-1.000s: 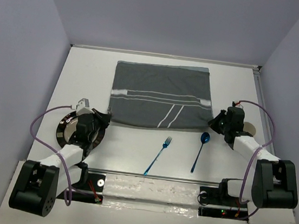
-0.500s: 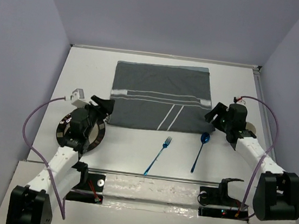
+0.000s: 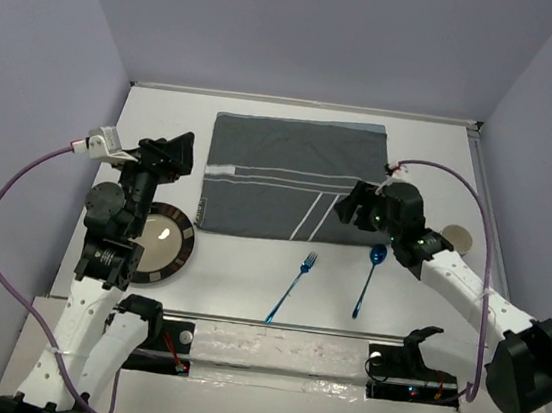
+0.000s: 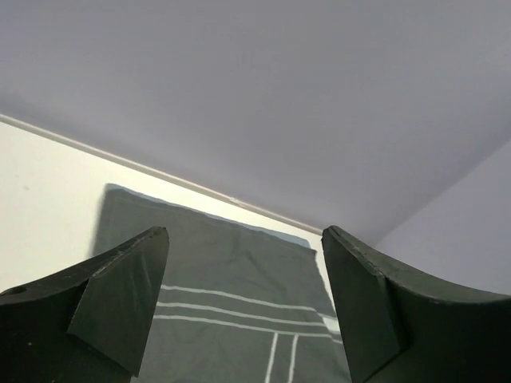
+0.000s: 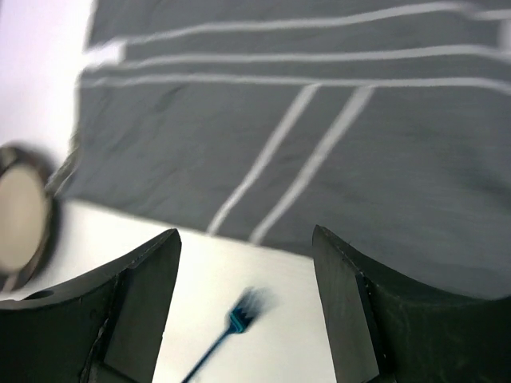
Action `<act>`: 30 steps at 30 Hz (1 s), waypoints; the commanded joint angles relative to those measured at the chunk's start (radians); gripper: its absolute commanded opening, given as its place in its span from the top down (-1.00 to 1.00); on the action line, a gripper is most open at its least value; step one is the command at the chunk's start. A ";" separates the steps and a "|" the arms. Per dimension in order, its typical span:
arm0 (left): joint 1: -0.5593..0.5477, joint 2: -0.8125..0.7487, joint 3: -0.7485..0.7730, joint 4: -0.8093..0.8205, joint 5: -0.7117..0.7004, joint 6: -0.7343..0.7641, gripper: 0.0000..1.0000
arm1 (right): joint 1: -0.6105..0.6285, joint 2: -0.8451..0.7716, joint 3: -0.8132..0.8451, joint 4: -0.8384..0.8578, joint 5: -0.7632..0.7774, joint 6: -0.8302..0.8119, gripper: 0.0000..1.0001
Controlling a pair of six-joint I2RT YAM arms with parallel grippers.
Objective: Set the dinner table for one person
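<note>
On the white dinner table (image 3: 239, 262) lies a dark grey striped placemat (image 3: 295, 174). A dark-rimmed plate (image 3: 156, 242) with a cream centre sits to its lower left. A blue fork (image 3: 292, 287) and a blue spoon (image 3: 369, 278) lie below the mat. My left gripper (image 3: 176, 152) hovers open above the mat's left edge, raised high; its wrist view shows the placemat (image 4: 239, 279) between the fingers. My right gripper (image 3: 348, 207) is open over the mat's lower right corner, with the spoon near its empty jaws.
A small cream round disc (image 3: 457, 237) lies right of the right arm. The plate's edge (image 5: 20, 215) shows at the left of the right wrist view. Purple walls close in the table on three sides; a cable loops from each arm.
Both grippers went from shut to open. The left arm rose almost straight up from beside the mat's lower left corner. The right arm swung left, from the cream disc to the mat's lower right corner.
</note>
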 commanded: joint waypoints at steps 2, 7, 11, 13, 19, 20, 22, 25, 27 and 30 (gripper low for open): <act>-0.003 -0.040 0.080 -0.126 -0.092 0.192 -0.84 | 0.226 0.144 0.117 0.185 -0.010 0.060 -0.45; -0.003 -0.086 0.107 -0.173 -0.141 0.276 -0.93 | 0.392 0.370 0.253 0.302 -0.037 0.122 -0.45; -0.003 -0.138 0.078 -0.169 -0.176 0.283 -0.98 | 0.495 0.518 0.351 0.420 -0.031 0.181 -0.45; -0.003 -0.157 0.071 -0.171 -0.190 0.289 -0.98 | 0.537 0.610 0.407 0.446 -0.040 0.228 -0.44; -0.003 -0.189 0.048 -0.143 -0.204 0.286 -0.98 | 0.610 0.798 0.543 0.500 -0.007 0.307 -0.40; -0.003 -0.197 0.045 -0.142 -0.202 0.284 -0.98 | 0.619 0.848 0.584 0.500 -0.005 0.316 -0.40; -0.003 -0.206 0.029 -0.142 -0.204 0.279 -0.98 | 0.635 0.896 0.621 0.509 -0.002 0.343 -0.39; -0.003 -0.229 0.017 -0.145 -0.214 0.284 -0.98 | 0.661 0.985 0.685 0.524 -0.001 0.389 -0.36; -0.008 -0.246 0.014 -0.148 -0.217 0.283 -0.98 | 0.672 1.024 0.727 0.526 0.001 0.411 -0.35; -0.019 -0.263 0.012 -0.151 -0.220 0.284 -0.98 | 0.672 1.076 0.738 0.521 0.002 0.464 -0.31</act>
